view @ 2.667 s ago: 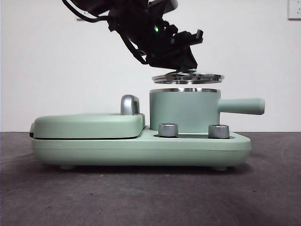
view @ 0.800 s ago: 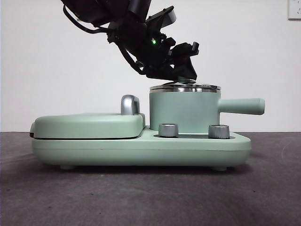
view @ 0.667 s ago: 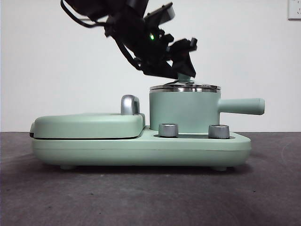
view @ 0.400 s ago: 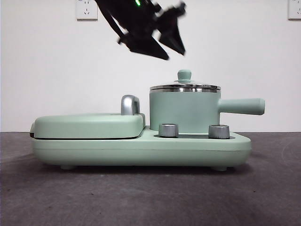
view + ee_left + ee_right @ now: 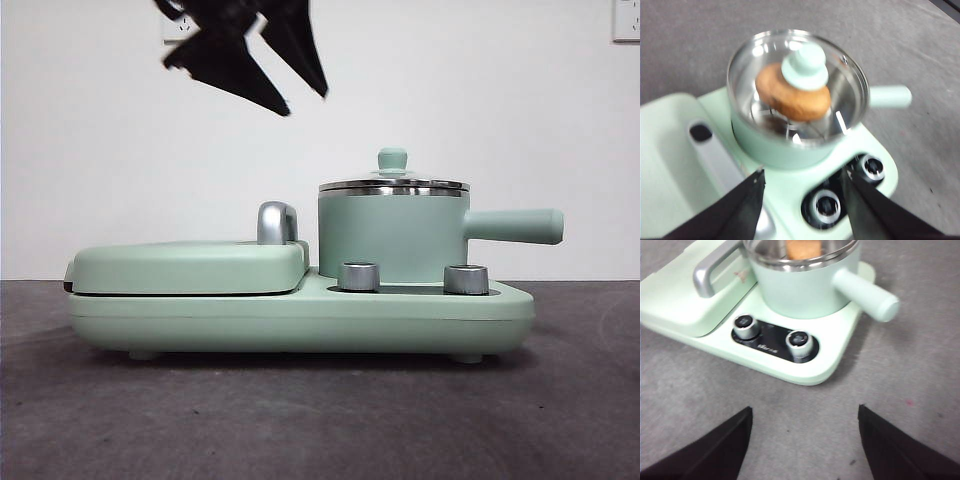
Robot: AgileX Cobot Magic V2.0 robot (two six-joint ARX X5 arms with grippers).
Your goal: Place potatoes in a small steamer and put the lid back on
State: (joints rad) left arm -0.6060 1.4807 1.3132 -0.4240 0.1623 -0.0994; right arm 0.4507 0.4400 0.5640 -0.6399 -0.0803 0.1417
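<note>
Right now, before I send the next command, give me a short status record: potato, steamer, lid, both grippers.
potato: orange-brown wrinkled lump inside the pot, seen through the glass
steamer: mint-green cylindrical pot with steel rim on the mint-green cooker base, side handle free
lid: round glass disc with mint-green knob seated level on the rim
left gripper: open, up and to the left of the pot, holding nothing
right gripper: open, over bare table beside the base

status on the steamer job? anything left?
Looks done: the potato sits inside the steamer, and the lid rests flat on its rim. Nothing in hand: left gripper is open up and to the left of the pot, right gripper open over the table. Left: only retracting.
</note>
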